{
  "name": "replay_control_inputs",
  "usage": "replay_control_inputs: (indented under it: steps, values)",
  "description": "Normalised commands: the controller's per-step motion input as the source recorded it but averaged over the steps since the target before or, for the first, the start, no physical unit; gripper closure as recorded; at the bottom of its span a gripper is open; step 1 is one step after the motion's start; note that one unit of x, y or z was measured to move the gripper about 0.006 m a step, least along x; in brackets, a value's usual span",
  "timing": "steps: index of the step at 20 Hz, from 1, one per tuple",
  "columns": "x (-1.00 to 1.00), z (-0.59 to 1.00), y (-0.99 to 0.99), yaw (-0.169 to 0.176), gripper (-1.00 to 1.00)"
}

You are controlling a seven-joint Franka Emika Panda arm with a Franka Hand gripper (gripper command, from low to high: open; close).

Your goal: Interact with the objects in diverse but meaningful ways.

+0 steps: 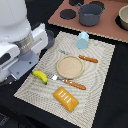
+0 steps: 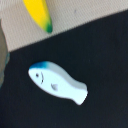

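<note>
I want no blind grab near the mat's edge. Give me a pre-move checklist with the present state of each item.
1. Target in the wrist view: ok. A white-and-blue toy fish lies flat on the black surface, fully in frame.
2. Space around the fish: ok. It touches nothing; the banana lies apart from it, on the mat.
3. State of the jaws: cannot tell. Neither view makes it clear.
4. Fish seen from the exterior view: not ok. The arm blocks that area.
5. Other mat items clear of the arm: ok. The plate, fork, knife, carton and yellow-orange slab lie away from it.
</note>
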Motion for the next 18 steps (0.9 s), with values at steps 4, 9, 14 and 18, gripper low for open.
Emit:
replay_control_inputs:
  steps: [4, 9, 14, 18]
  values:
    - [-0.93, -0.23, 0.35, 0.025, -1.0]
    - [-0.8, -0.29, 0.18, 0.097, -1.0]
    - [-0.41, -0.33, 0.05, 0.167, -1.0]
    - [-0.4, -0.34, 0.05, 0.146, -1.0]
